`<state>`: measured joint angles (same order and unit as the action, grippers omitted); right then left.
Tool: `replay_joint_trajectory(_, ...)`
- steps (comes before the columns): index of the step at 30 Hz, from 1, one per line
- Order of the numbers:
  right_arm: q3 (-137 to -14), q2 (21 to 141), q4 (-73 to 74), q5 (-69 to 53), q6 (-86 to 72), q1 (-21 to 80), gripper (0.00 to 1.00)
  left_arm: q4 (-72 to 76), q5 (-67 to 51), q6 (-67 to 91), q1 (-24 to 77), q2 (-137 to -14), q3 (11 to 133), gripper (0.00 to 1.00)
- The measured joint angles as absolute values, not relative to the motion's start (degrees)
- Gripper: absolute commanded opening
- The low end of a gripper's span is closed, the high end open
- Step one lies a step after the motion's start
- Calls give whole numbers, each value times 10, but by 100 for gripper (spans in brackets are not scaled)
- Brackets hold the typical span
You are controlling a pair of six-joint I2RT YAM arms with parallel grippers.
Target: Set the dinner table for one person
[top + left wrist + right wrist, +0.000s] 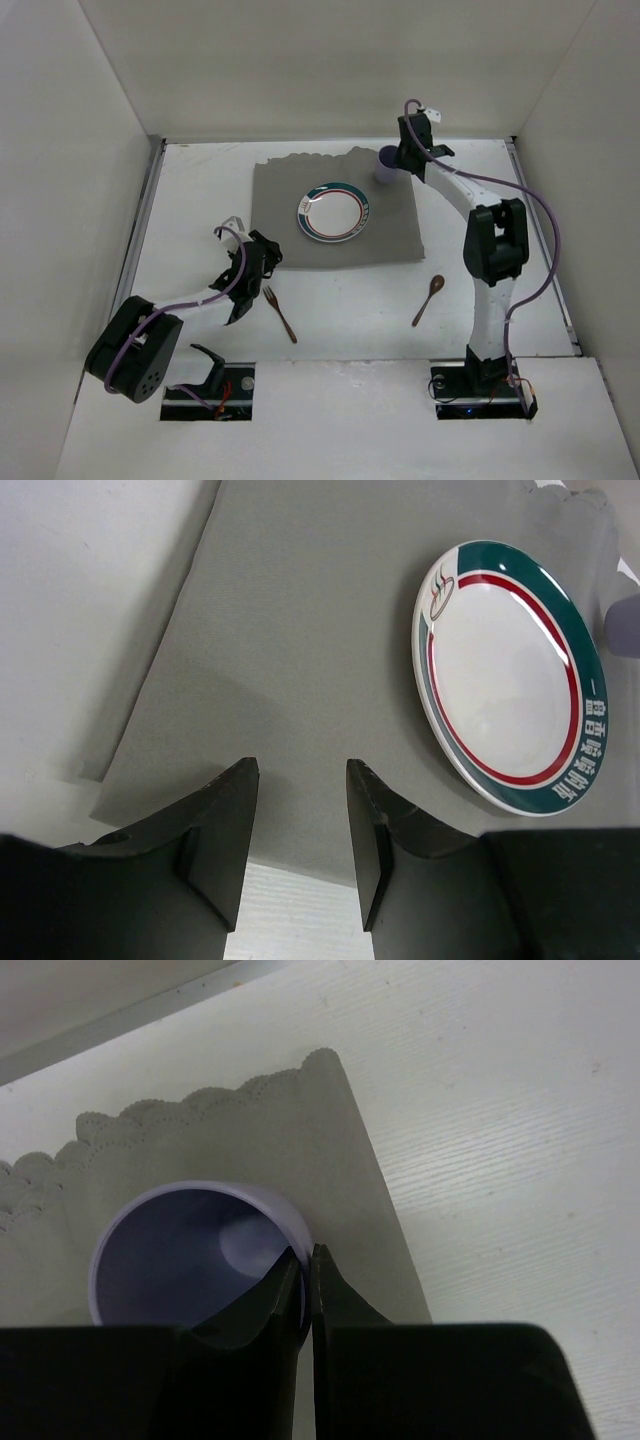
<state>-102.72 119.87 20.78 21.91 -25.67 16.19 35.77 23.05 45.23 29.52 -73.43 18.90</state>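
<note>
my right gripper (306, 1256) pinches the purple cup (170, 1260) by its rim at a far corner of the grey cloth (250, 1130); my left gripper (300, 770) hangs open, empty, over its near edge on the dinner table (350, 300).

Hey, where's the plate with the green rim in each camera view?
Top external: plate at the centre, on the grey cloth.
Left wrist: plate upper right, on the grey cloth.
Right wrist: not in it; the cup shows instead.
Shared landmark: the grey cloth, in all three.
</note>
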Motion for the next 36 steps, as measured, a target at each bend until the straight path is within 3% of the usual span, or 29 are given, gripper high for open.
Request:
replay_joint_trajectory(12, -1058, 1224, 223, 223, -247, 163, 15, 358, 231, 452, 295, -734, 189, 38)
replay_joint_trajectory(24, -1046, 1220, 223, 229, -237, 163, 51, 357, 232, 450, 295, -734, 189, 38)
replay_joint_trajectory(36, -990, 1100, 188, 229, -236, 163, 51, 357, 236, 450, 300, -733, 189, 38)
